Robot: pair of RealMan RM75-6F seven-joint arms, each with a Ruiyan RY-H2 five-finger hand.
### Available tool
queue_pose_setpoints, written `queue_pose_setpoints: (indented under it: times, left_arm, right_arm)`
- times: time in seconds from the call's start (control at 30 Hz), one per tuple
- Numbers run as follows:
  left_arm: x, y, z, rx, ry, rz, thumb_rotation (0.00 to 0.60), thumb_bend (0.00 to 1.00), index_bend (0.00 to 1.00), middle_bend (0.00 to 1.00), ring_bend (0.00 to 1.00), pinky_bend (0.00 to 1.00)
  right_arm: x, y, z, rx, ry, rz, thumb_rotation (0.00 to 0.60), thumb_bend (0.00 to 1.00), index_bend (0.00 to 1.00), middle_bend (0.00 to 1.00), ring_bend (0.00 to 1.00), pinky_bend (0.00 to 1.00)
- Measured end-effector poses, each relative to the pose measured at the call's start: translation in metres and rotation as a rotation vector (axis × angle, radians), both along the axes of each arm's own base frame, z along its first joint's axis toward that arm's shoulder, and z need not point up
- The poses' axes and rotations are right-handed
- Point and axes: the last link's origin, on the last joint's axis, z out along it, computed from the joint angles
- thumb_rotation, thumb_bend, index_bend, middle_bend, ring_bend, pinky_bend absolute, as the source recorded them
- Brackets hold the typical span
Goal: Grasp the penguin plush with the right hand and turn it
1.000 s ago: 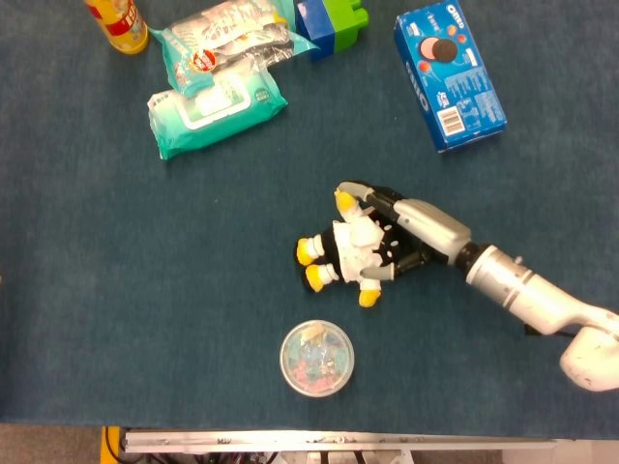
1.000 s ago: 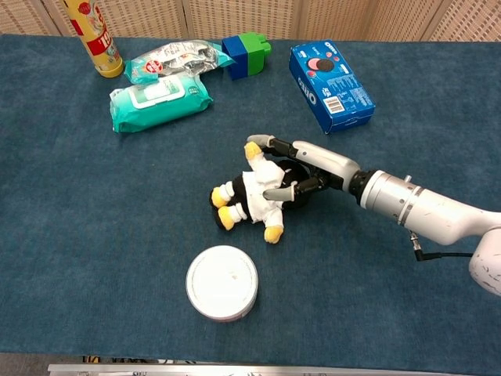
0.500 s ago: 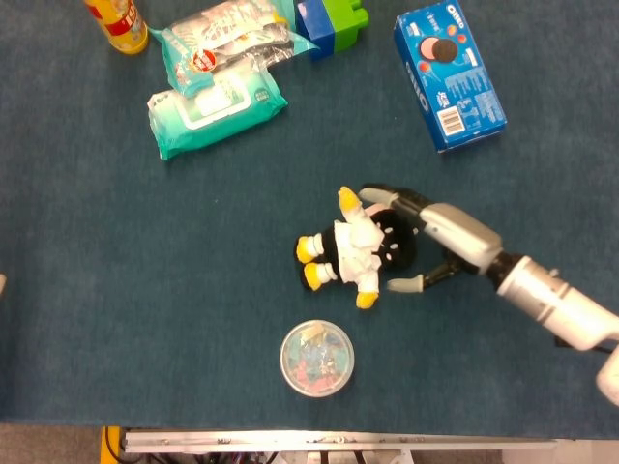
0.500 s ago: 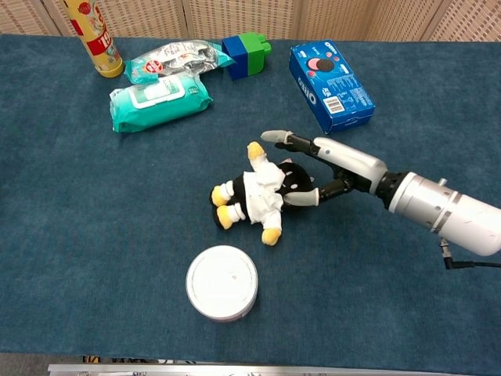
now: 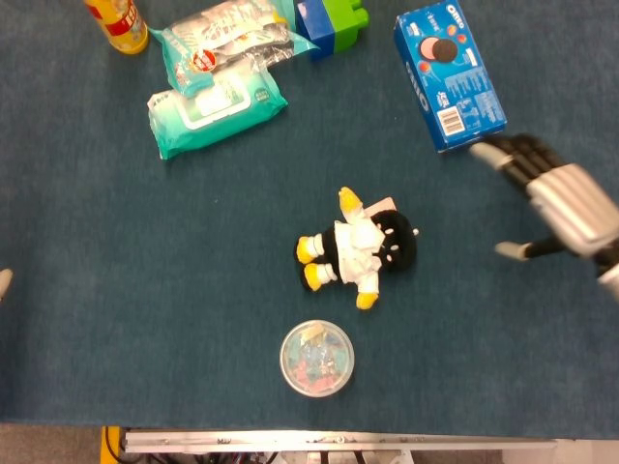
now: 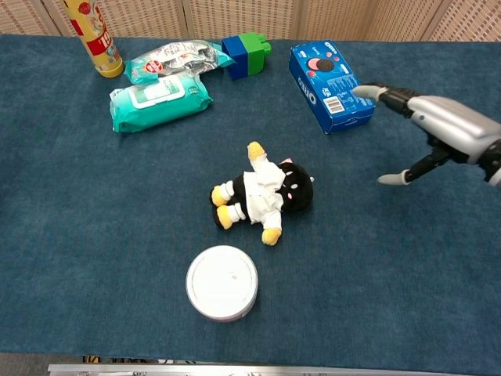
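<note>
The penguin plush [image 5: 360, 249] [image 6: 262, 194] lies on the blue table, black head to the right, yellow feet to the left, white belly showing. My right hand [image 5: 553, 201] [image 6: 427, 129] hovers well to the right of it, fingers spread and holding nothing, near the lower corner of the Oreo box. Nothing touches the plush. Only a sliver that may be my left hand [image 5: 4, 283] shows at the head view's left edge.
A blue Oreo box [image 5: 448, 75] [image 6: 329, 86] lies behind the plush, close to my right hand. A round lidded container [image 5: 316, 359] [image 6: 221, 283] sits in front. Wet-wipe packs [image 6: 160, 102], a blue-green block [image 6: 245, 52] and a yellow bottle [image 6: 94, 36] line the far left.
My right hand has drawn away from the plush to the right and up. The plush stays lying where it was.
</note>
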Motion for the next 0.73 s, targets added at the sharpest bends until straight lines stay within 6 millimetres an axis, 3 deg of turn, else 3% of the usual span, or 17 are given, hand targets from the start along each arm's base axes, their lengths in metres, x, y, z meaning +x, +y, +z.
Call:
queue_pose_setpoints:
  times: [0.2,0.37,0.73]
  left_arm:
    - [0.001,0.004,-0.001,0.022,0.012,-0.019,0.6,0.22,0.03,0.09,0.1,0.05]
    - [0.003,0.006,-0.003,0.032,0.016,-0.035,0.6,0.22,0.03,0.09,0.1,0.05]
    - [0.008,0.012,-0.006,0.031,0.019,-0.065,0.6,0.22,0.03,0.09,0.1,0.05]
  right_arm:
    - [-0.025,0.01,0.055,-0.192,0.214,-0.022,0.6,0.0,0.0,0.01,0.0,0.0]
    - [-0.041,0.038,0.093,-0.308,0.304,-0.085,0.6,0.0,0.0,0.02,0.0,0.0]
    - [-0.062,0.081,0.111,-0.396,0.312,-0.158,0.6,0.0,0.0,0.02,0.0,0.0]
